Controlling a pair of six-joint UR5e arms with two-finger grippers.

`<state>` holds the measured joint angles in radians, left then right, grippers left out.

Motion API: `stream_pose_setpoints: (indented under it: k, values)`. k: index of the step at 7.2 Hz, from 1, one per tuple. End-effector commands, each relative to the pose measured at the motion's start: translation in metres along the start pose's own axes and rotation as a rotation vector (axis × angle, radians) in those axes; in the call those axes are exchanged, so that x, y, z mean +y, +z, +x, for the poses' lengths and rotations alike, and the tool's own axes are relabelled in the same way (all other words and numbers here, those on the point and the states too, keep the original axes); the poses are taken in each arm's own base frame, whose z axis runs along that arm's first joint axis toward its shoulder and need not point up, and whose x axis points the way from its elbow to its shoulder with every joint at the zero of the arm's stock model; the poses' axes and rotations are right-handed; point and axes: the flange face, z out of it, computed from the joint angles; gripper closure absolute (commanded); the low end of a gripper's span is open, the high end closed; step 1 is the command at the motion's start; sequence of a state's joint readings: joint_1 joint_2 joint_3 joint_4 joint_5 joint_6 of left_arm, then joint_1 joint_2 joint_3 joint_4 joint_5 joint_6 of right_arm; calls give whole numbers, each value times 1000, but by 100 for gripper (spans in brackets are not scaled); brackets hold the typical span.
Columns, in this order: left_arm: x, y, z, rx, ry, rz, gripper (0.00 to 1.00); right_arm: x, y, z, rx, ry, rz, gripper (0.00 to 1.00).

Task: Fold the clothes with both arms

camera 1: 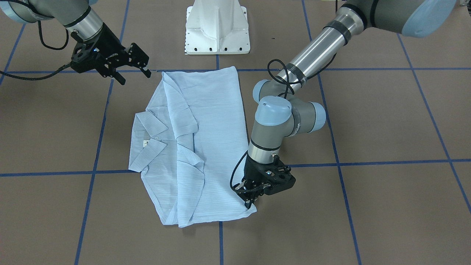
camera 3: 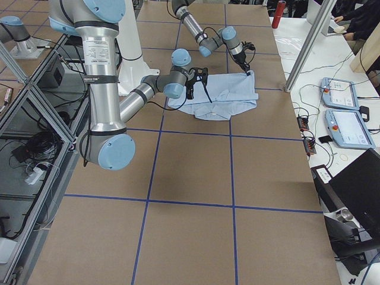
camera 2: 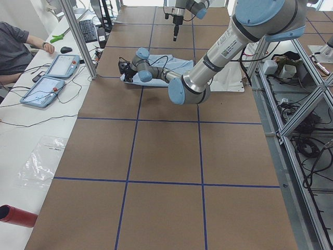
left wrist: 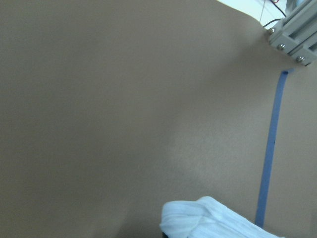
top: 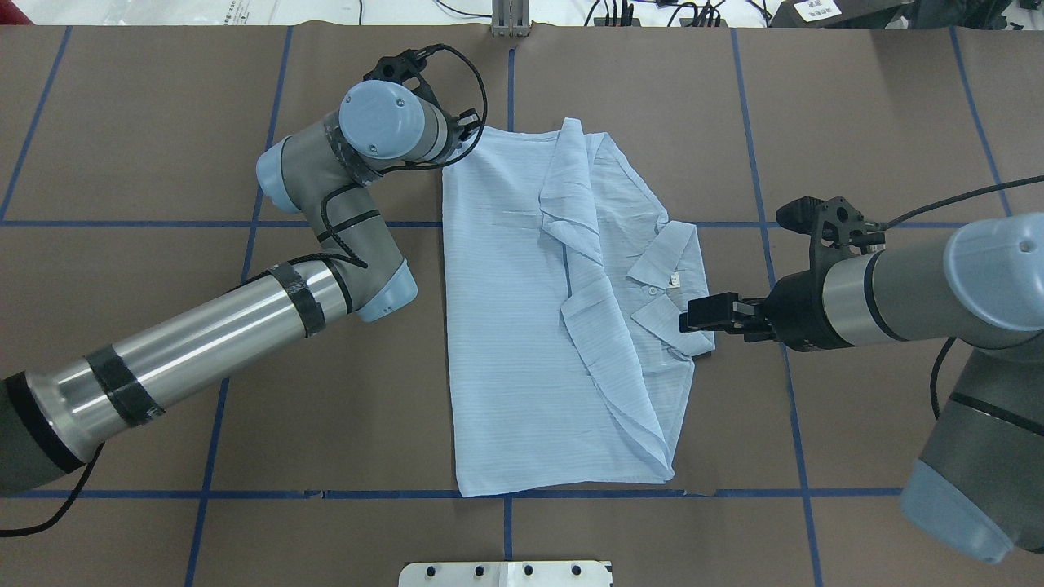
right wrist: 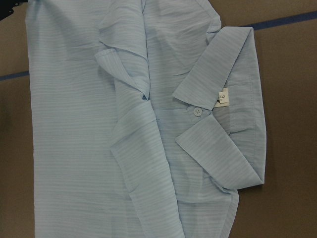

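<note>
Left gripper (camera 1: 252, 203): points down at the table (top: 122, 122), fingers pressed together on a corner of the shirt (top: 506, 326). It pinches the hem-end corner on the side away from the robot. Its wrist view shows a small bunch of pale cloth right at the fingers.
Right gripper (top: 687, 314): fingers spread and holding nothing. It hangs above the cloth, and in the overhead view its tips sit over the outer edge of the collar (right wrist: 223, 59).
Shirt: lies flat on the table between the two grippers. The hem end is toward the left gripper and the collar end is under the right one. The front faces up, with long flaps of cloth folded inward across it.
Collar: directly below the right gripper, both leaves open and lying flat.
Button (right wrist: 197, 111): small and white, below the right gripper where the two collar leaves meet.
Size label (right wrist: 224, 96): white, just beside the button on the inside of the neck.
Blue tape lines (top: 245, 494): mark a grid on the brown table. One runs just past the left gripper's fingers, beside the pinched cloth.
</note>
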<state>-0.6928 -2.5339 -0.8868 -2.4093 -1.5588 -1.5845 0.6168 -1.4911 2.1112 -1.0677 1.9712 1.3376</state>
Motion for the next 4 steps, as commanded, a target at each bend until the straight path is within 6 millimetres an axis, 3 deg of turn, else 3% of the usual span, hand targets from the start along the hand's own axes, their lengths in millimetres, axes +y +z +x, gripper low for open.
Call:
stream_pose_setpoints:
  k: [1, 2, 3, 4]
  values:
    - [-4, 5, -3, 29, 0, 36, 99, 0, 1, -1, 1, -1, 6, 0]
    - [-4, 3, -1, 33, 102, 37, 9, -1, 0, 0, 3, -3, 17, 0]
    - [-17, -9, 8, 60, 117, 44, 0, -5, 7, -5, 4, -4, 18, 0]
    - [-37, -28, 17, 93, 118, 27, 0, -9, 14, -5, 18, -6, 29, 0]
